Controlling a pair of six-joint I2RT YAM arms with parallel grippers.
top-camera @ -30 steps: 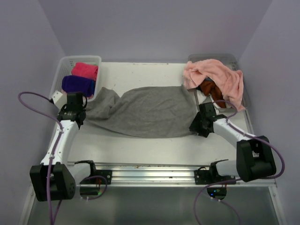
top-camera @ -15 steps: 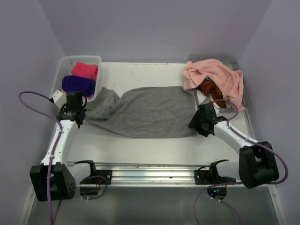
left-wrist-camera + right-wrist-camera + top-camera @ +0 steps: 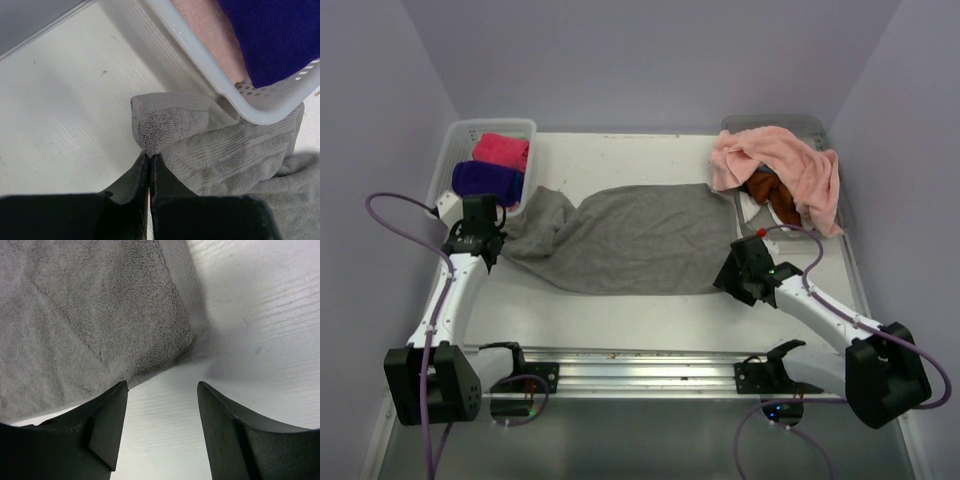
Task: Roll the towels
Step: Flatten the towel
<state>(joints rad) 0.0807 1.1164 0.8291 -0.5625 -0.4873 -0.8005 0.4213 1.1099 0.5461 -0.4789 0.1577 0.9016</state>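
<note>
Moved: the right arm has drawn back toward the near edge and its tool has slid off the grey towel's right end; the left arm and the towel have barely shifted.
Left bin (image 3: 448, 150): holds a rolled purple towel (image 3: 487, 181) and a rolled hot pink towel (image 3: 502, 150).
Left tool (image 3: 150, 165): clenched on the grey towel's left corner, just beside the bin's rim.
Grey towel (image 3: 625, 238): lies flat across the middle of the desk (image 3: 620, 320), left end bunched against the bin, right end smooth.
Right tool (image 3: 162, 405): released, jaws apart, just off the towel's near right corner, holding nothing.
Right bin (image 3: 820, 128): a salmon towel (image 3: 790, 160) drapes over it; a rust towel (image 3: 775, 195) shows beneath.
Step in hand: likely spreading the grey towel before rolling.
How to do it well: keep the left corner pinned, draw the bunched left end clear of the bin, then have the right tool take the right edge squarely so the roll starts even.
Hard to see: the towel's far left corner is tucked under the bin's rim; whatever lies deeper in the right bin is covered.
</note>
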